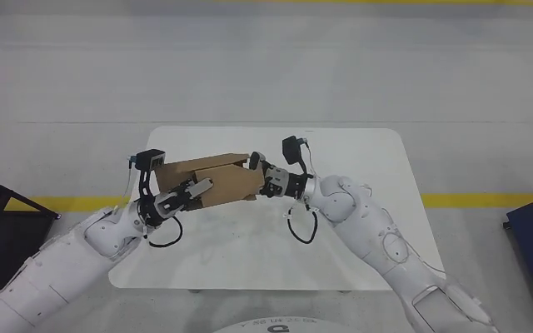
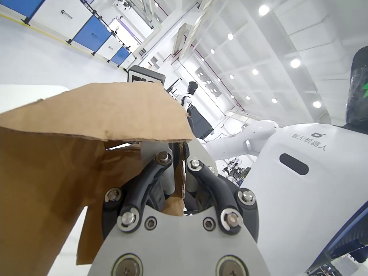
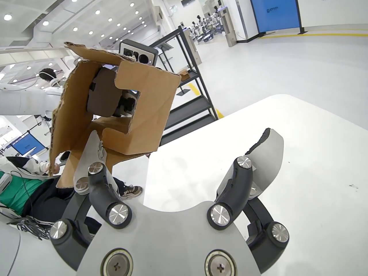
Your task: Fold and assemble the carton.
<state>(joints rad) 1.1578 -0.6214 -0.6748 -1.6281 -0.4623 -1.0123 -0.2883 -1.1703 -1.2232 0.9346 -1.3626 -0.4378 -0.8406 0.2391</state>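
A brown cardboard carton, partly folded with loose flaps, hangs above the white table between both arms. My left gripper holds its left end. In the left wrist view the carton spreads ahead and the left gripper is shut on a thin flap edge. My right gripper is at the carton's right end. In the right wrist view the right gripper is open; one finger lies against the lower flap of the carton, while the other finger is over the table.
The table is bare around the carton. Off its left side stand a black shelf rack and a dark object on the floor. A yellow floor line passes behind the table.
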